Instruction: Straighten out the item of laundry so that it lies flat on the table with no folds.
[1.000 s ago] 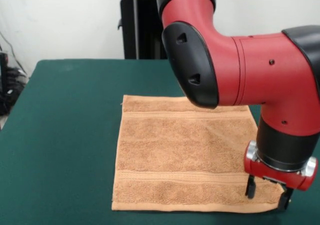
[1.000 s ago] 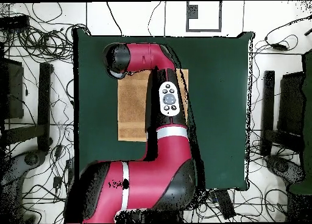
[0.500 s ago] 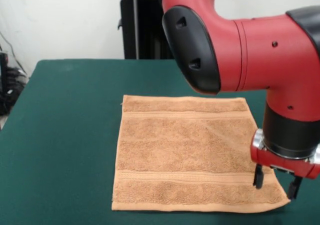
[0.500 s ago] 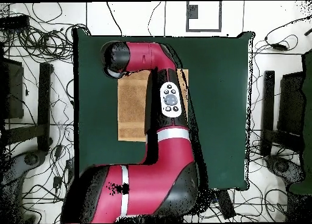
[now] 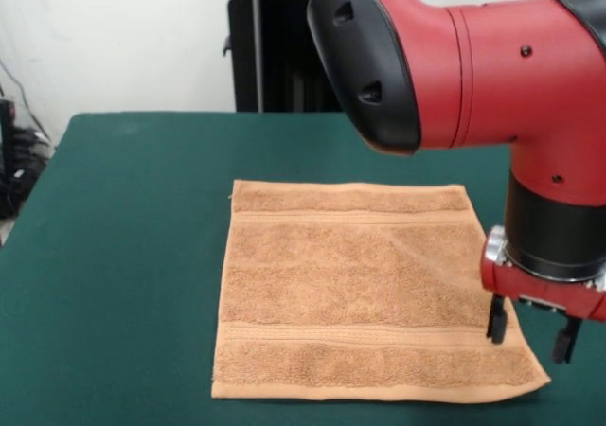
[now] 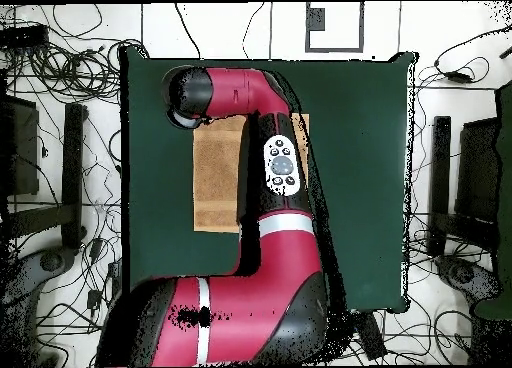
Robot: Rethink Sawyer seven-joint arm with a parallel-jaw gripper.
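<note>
Gripper (image 5: 531,333) — spread, pointing down | above towel (image 5: 350,293) corner | towel flat

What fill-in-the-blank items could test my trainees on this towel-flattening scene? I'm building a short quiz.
1. The towel lies spread flat on a table whose top is dark ____.
2. The hand hangs with its jaws ____, gripping nothing.
3. In the front view the hand is above the towel's near ____ corner.

Missing words: green; open; right
</note>
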